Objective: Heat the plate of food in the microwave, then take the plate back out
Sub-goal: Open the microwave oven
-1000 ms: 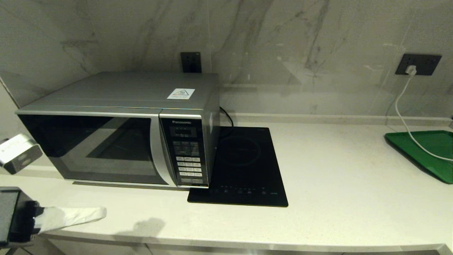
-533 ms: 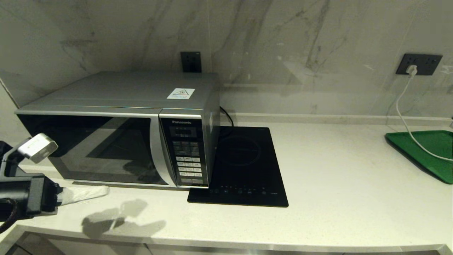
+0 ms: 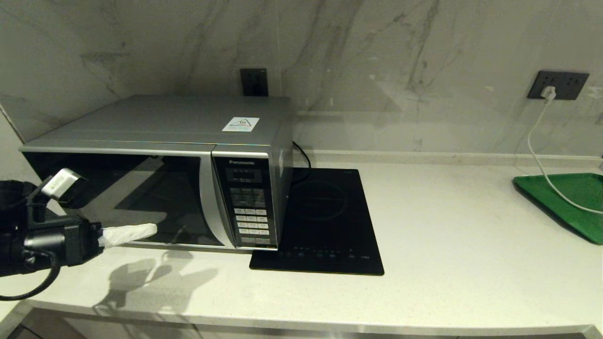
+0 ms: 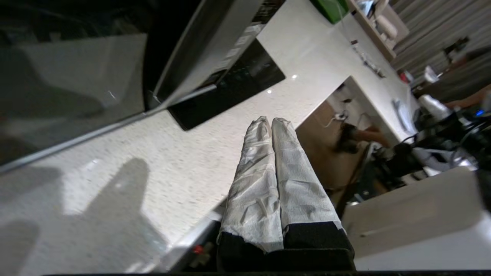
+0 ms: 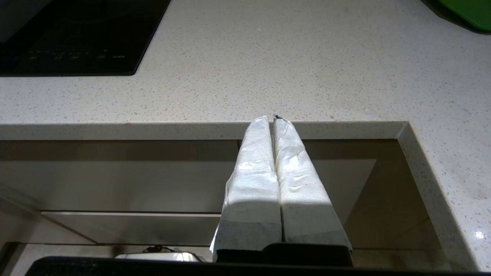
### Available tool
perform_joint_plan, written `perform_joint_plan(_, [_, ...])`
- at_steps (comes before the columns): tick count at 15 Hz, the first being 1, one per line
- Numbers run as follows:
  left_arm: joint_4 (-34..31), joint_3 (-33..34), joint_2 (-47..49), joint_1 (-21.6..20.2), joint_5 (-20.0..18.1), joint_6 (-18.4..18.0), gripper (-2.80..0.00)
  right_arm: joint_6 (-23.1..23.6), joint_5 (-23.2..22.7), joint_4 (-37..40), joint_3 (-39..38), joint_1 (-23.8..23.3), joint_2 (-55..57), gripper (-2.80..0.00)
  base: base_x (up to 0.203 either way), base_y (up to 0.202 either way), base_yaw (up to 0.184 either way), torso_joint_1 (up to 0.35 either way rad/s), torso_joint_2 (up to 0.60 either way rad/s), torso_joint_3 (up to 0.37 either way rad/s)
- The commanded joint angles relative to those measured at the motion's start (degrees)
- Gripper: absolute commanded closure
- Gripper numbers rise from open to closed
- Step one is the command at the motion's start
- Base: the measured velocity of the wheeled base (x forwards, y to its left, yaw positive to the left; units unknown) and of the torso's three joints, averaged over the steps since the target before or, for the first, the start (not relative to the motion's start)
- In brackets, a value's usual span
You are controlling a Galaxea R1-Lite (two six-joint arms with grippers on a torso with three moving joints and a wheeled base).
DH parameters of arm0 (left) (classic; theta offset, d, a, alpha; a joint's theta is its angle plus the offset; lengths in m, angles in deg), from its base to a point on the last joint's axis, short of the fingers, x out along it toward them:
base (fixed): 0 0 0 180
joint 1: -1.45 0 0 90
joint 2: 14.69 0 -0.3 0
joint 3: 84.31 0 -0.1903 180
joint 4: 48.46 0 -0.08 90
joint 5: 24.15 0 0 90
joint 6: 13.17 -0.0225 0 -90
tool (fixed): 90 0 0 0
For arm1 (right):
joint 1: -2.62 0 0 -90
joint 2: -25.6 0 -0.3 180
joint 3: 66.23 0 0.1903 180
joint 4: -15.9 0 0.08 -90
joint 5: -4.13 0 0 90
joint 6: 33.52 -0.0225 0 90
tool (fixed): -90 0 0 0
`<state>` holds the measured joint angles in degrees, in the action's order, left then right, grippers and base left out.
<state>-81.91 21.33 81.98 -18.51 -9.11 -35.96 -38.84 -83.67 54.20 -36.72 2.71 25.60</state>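
Observation:
The microwave (image 3: 155,169) stands at the back left of the counter with its dark glass door closed and the button panel on its right side. The plate of food shows in no view. My left gripper (image 3: 153,230) is shut and empty, its white-wrapped fingers held low just in front of the bottom of the door (image 4: 76,69). The left wrist view shows this gripper (image 4: 271,120) over the counter beside the door. My right gripper (image 5: 271,119) is shut and empty, below the counter's front edge, and does not appear in the head view.
A flat black induction hob (image 3: 320,221) lies right of the microwave. A green tray (image 3: 565,202) sits at the far right, with a white cable (image 3: 537,155) running to a wall socket. The pale counter (image 3: 447,245) ends in a front edge (image 5: 191,130).
My left arm has moved down and forward from the counter's front-left corner to the microwave door, with its fingers still pressed together. The rest is unchanged.

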Motion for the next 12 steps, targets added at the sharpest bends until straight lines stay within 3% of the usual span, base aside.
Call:
perform_joint_plan(1, [2.48, -1.24, 2.49, 1.97, 0.67, -0.7, 0.0, -0.05, 0.0, 0.01, 0.01, 0.08, 0.0, 0.0, 0.0, 0.0, 0.0, 0.0, 0.0, 0.0])
perform_joint_plan(3, [1.07, -1.26, 2.95, 1.94, 1.34, -1.24, 0.0, -0.05, 0.0, 0.1, 0.01, 0.01, 0.0, 0.0, 0.0, 0.0, 0.0, 0.0, 0.0, 0.0])
perform_joint_plan(4, [1.19, -0.86, 3.66, 1.87, 1.25, -1.87, -2.8, -0.05, 0.0, 0.1, 0.01, 0.06, 0.0, 0.0, 0.0, 0.0, 0.0, 0.0, 0.0, 0.0])
perform_joint_plan(8, [2.48, -1.8, 6.98, 2.46, 0.79, -4.21, -2.8, -0.05, 0.0, 0.1, 0.01, 0.06, 0.0, 0.0, 0.0, 0.0, 0.0, 0.0, 0.0, 0.0])
perform_joint_plan(12, [8.67, -2.25, 8.63, 3.15, -0.62, -4.36, -2.8, -0.05, 0.0, 0.1, 0.01, 0.08, 0.0, 0.0, 0.0, 0.0, 0.0, 0.0, 0.0, 0.0])
